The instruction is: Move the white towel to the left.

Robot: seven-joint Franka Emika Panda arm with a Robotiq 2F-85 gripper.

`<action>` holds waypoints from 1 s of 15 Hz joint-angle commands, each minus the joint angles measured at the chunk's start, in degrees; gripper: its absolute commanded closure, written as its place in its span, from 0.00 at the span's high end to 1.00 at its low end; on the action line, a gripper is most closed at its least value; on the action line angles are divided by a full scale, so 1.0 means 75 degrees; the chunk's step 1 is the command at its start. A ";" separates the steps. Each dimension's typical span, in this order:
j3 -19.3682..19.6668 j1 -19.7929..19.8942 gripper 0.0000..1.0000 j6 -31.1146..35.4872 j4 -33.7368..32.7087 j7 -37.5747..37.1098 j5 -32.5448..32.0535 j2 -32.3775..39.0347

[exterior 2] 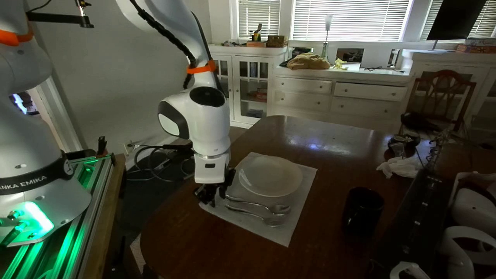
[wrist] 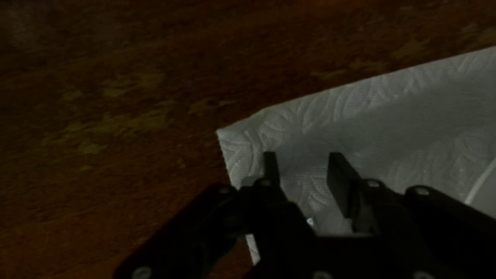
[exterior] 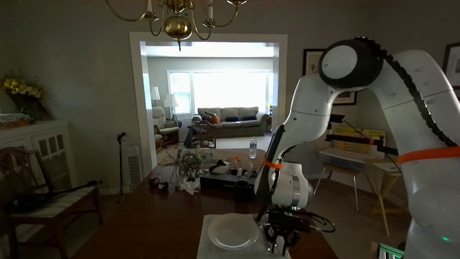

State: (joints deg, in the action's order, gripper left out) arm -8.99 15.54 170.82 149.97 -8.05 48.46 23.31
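The towel (exterior: 212, 251) lay flat beneath the plate (exterior: 233, 231) and cutlery (exterior 2: 280, 209), on the table (exterior: 143, 226) (in an exterior view, bare surface was broadest beyond the towel's frame-left edge). A bare strip separated towel and cup (exterior 2: 362, 211). The gripper (wrist: 301, 157) stood over one towel corner, fingers (wrist: 271, 166) partly apart, towel visible between them; contact could not be determined.
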 commanded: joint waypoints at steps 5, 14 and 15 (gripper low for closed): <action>-0.0219 -0.0261 0.99 -0.0293 0.0189 -0.0437 -0.0020 -0.0668; 0.1118 -0.1053 1.00 -0.1128 0.0986 -0.1815 -0.1564 -0.2405; 0.1366 -0.1136 1.00 -0.1204 0.1093 -0.2129 -0.2037 -0.2618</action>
State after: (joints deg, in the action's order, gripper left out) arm -2.91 8.45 164.52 154.20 -17.00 41.59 10.08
